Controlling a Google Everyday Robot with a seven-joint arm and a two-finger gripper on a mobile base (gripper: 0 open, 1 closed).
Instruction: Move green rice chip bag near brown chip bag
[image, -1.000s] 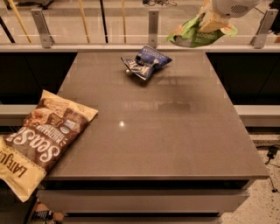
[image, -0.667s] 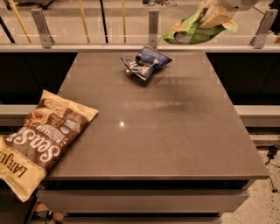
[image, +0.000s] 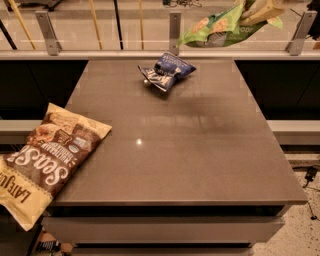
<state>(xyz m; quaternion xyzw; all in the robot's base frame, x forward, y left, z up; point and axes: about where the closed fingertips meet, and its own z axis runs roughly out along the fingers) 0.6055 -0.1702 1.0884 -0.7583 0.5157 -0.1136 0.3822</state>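
The green rice chip bag (image: 220, 29) hangs in the air above the table's far right corner, held by my gripper (image: 260, 11) at the top right edge of the view. The gripper is shut on the bag's right end and is partly cut off by the frame. The brown chip bag (image: 47, 162) with pale yellow ends lies flat at the table's front left, hanging over the left edge. The green bag is far from it, across the table.
A small dark-blue snack bag (image: 166, 71) lies at the table's far middle. The brown-grey table (image: 175, 145) has a railing with glass panels (image: 174, 30) behind it and drops at its left and right sides.
My gripper has lifted the green rice chip bag higher and a little to the right. The other bags have not moved.
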